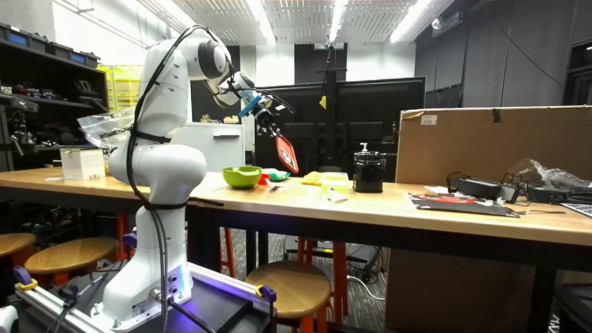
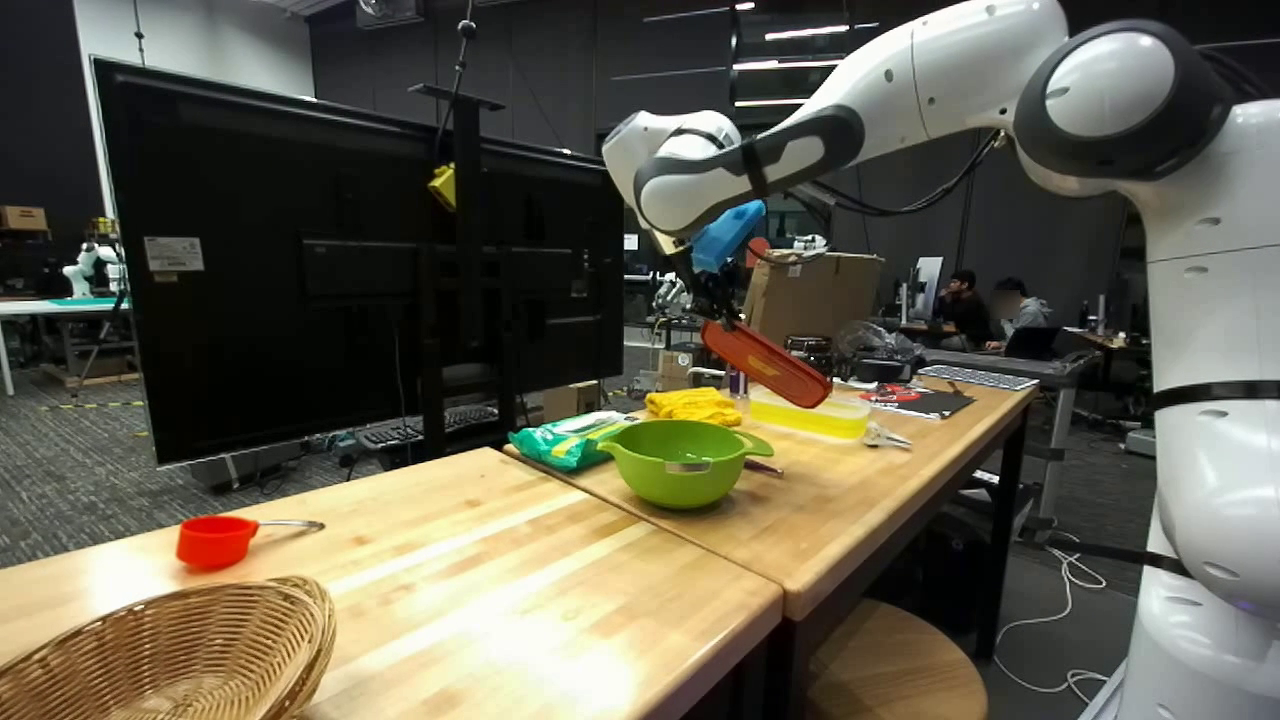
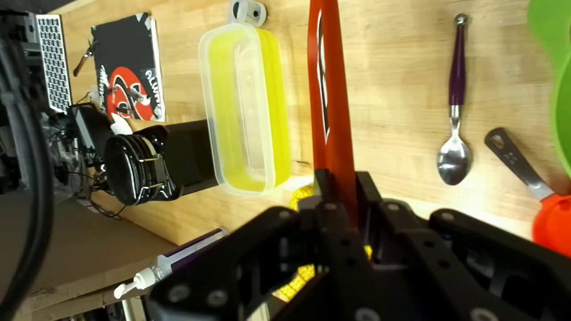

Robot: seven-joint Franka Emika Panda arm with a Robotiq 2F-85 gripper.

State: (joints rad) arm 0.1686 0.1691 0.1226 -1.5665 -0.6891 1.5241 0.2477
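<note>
Red lid (image 2: 765, 363), flat and round-cornered, held aloft over the worktop (image 2: 820, 500). Grasping and lifting may be judged complete, as it hangs clear of that surface; release is not yet done. The 2 fingers (image 3: 368, 191) are closed on 1 end of the lid, parted only by its thickness, and the rest projects beyond their tips, nearly edge-on in the wrist view. There it appears between the yellow container (image 3: 277, 102) and the spoon (image 3: 456, 96), while the green bowl (image 2: 670, 485) stands apart. In both exterior views the arm (image 1: 166, 162) reaches over the worktop and angles downward at its end, so that the fingers point obliquely down and the lid slopes, free end lowest.
</note>
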